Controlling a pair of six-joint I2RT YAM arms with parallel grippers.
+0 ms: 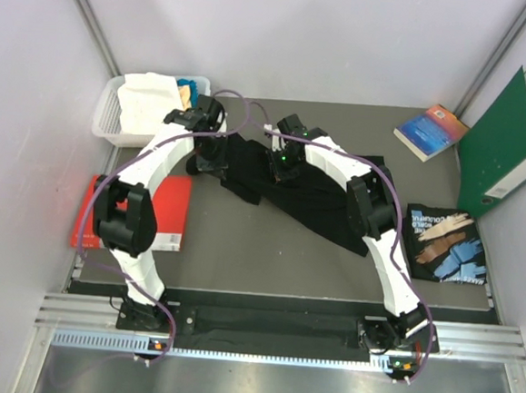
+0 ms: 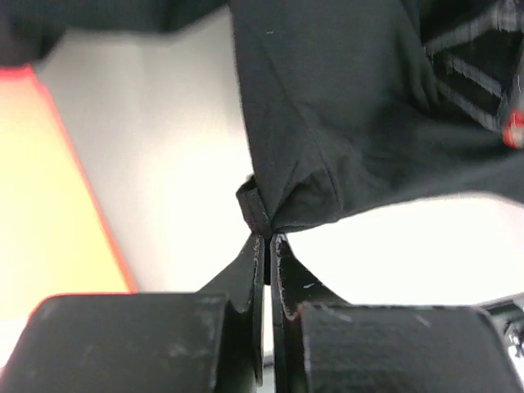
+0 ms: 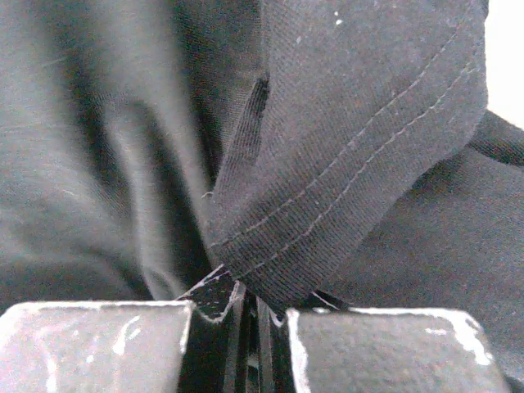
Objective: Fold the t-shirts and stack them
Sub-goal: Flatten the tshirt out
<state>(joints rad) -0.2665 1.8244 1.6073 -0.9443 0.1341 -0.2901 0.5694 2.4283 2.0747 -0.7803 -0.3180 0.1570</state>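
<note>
The left fingers [image 2: 260, 250] are pressed together, pinching a small folded corner of the black t-shirt [image 2: 344, 123] right at their tips. The cloth spreads up and to the right of the pinch, with pale tabletop [image 2: 172, 164] showing on either side. To the left of these fingers lies the red book [image 2: 49, 213], flat and apart from the shirt.

The right fingers [image 3: 246, 304] are likewise closed tight, nipping a stitched hem of the same shirt. A double seam line runs across the flap just above the tips. Dark folds fill everything behind and to both sides of them.

From above, the left fingers [image 1: 204, 163] grip the shirt's left end and the right fingers [image 1: 280, 168] hold it further along its far edge, the two pairs near each other. The black t-shirt [image 1: 322, 201] trails away to the right of the right fingers, bunched on the tabletop [image 1: 268, 251]. Beyond the left fingers, a white basket [image 1: 105, 120] holds cream t-shirts [image 1: 147, 101] and a teal-blue t-shirt [image 1: 186, 88]. Well off to the right of the right fingers lie a folded black t-shirt with a printed picture, a blue book [image 1: 429, 130] and a green folder [image 1: 499, 151].
</note>
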